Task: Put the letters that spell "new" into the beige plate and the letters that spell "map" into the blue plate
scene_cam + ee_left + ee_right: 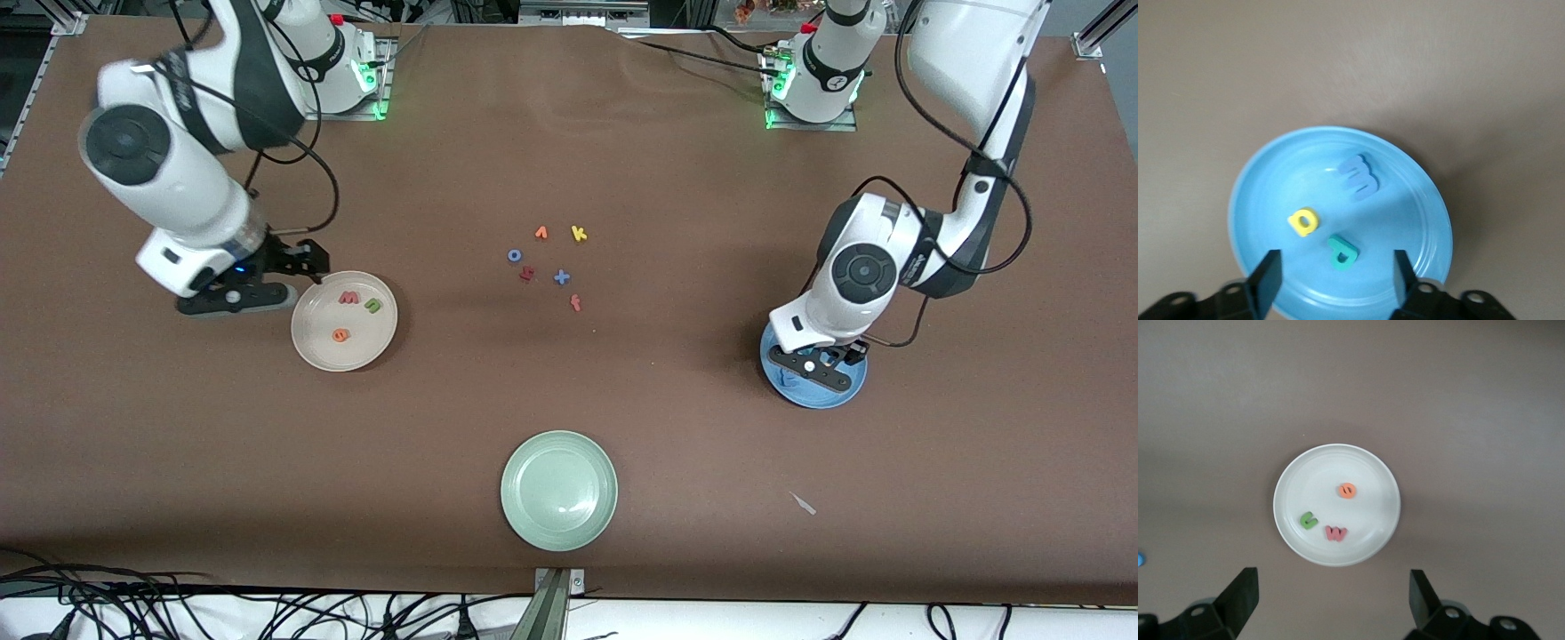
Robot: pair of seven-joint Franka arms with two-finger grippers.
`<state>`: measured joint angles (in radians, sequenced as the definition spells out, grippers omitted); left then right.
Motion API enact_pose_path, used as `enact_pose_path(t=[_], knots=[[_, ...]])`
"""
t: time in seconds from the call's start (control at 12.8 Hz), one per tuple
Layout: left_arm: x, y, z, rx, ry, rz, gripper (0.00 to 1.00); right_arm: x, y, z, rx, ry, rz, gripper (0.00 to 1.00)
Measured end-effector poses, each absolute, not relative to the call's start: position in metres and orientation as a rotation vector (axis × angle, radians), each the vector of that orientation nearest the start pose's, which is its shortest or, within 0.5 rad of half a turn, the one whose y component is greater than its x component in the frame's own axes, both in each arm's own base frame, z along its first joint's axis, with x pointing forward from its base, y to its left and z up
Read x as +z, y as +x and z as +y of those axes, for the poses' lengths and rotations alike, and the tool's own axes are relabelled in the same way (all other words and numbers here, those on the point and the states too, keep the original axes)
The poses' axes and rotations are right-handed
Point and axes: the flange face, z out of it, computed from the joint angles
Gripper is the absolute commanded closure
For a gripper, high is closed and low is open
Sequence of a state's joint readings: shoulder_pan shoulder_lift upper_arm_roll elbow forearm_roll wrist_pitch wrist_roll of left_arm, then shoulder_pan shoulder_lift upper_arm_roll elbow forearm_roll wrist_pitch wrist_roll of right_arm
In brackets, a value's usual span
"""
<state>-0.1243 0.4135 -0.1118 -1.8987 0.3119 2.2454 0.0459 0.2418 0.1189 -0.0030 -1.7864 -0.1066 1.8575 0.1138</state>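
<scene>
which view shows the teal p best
The left wrist view: the teal p lies in plain sight in the blue plate, beside the yellow a, between the open left gripper's fingers. In the front view the left arm hides it. The right wrist view does not show it.

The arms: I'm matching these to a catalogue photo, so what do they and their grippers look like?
Both arms are glossy white with black joint bands and round dark grey caps on the joints. Loose black cables loop along them. Green lights glow at both bases, with red buttons beside them. The left gripper and right gripper are black, with flat black fingers.
</scene>
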Motion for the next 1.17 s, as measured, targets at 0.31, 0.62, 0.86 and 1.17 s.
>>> enact_pose_path(t=[0.31, 0.62, 0.86, 1.17], knots=[[0.410, 0.618, -0.130, 0.016, -2.907, 0.558, 0.00, 0.542, 0.578, 0.102, 0.085, -3.165, -0.303, 0.00], [0.520, 0.624, -0.116, -0.035, -3.022, 0.414, 0.00, 0.566, 0.580, 0.100, 0.060, -3.156, -0.302, 0.00], [0.558, 0.615, -0.072, -0.096, -3.102, 0.267, 0.00, 0.572, 0.580, 0.100, 0.054, -3.155, -0.302, 0.00], [0.577, 0.585, -0.030, -0.065, -3.112, 0.162, 0.00, 0.571, 0.582, 0.100, 0.055, -3.155, -0.302, 0.00]])
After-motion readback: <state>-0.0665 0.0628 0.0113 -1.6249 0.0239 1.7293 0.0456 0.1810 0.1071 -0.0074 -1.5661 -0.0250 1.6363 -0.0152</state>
